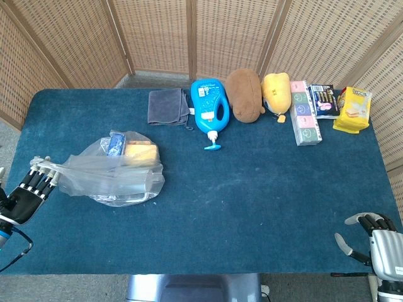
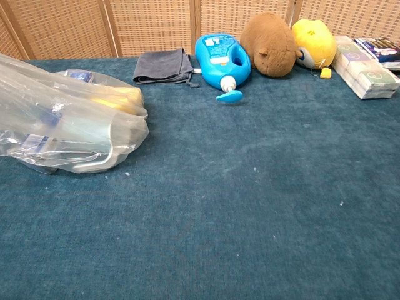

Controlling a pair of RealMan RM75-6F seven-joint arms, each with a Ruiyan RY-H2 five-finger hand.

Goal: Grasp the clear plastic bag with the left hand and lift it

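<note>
The clear plastic bag [image 1: 116, 173] lies on the left of the blue table [image 1: 264, 189], with a blue packet, a yellow item and a clear container inside. Its neck is drawn out to the left, where my left hand [image 1: 26, 194] holds it at the fingertips [image 1: 41, 176] by the table's left edge. The chest view shows the bag [image 2: 69, 131] with its left end raised, and neither hand appears there. My right hand [image 1: 378, 242] hangs off the front right corner, holding nothing, with its thumb apart from the fingers.
Along the back edge stand a grey cloth [image 1: 168, 106], a blue pump bottle [image 1: 210, 107], a brown plush [image 1: 245, 94], a yellow plush [image 1: 276, 92], a tissue pack [image 1: 305, 113], a dark packet [image 1: 325, 100] and a yellow packet [image 1: 353, 109]. Wicker screens stand behind.
</note>
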